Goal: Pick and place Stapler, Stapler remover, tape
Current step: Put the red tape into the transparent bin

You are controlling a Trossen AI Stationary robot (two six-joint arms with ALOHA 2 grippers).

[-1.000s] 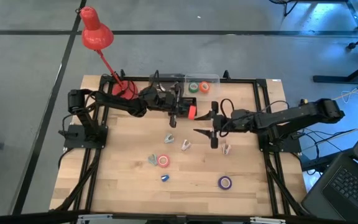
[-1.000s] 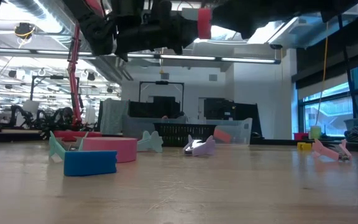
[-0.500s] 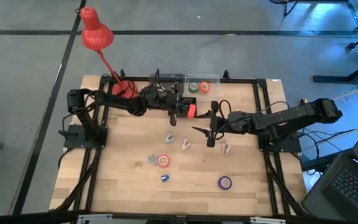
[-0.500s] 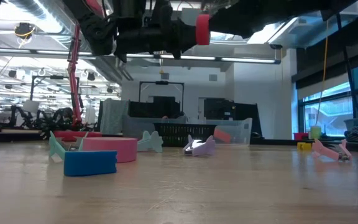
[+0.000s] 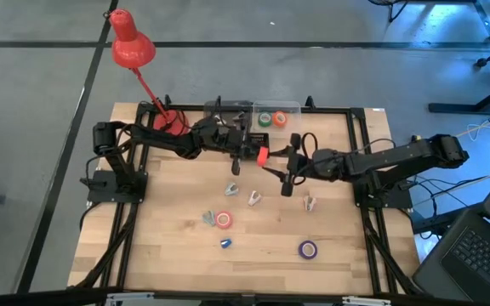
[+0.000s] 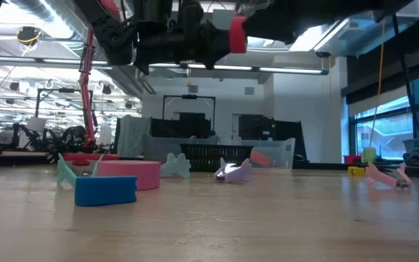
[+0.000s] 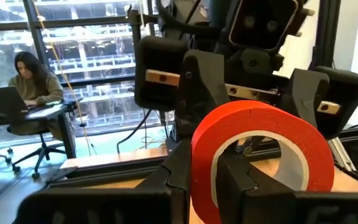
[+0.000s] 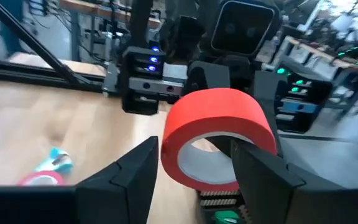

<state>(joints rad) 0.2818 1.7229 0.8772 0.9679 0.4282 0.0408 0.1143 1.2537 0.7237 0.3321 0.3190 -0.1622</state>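
A red-orange tape roll (image 5: 262, 155) with a pale inner ring stands on edge, pinched in the left gripper (image 5: 258, 155), lifted off the table; the right gripper's (image 5: 276, 172) spread fingers flank it. Pink (image 5: 224, 220) and purple (image 5: 308, 249) rolls lie flat, well apart from both claws.

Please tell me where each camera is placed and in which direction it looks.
High: above, looking straight down; both arms, table.
Low: table height, looking level across; arms overhead.
Left wrist: on left arm; left gripper holds red tape roll.
Right wrist: on right arm; right gripper, open, faces it.
All four views share that roll.
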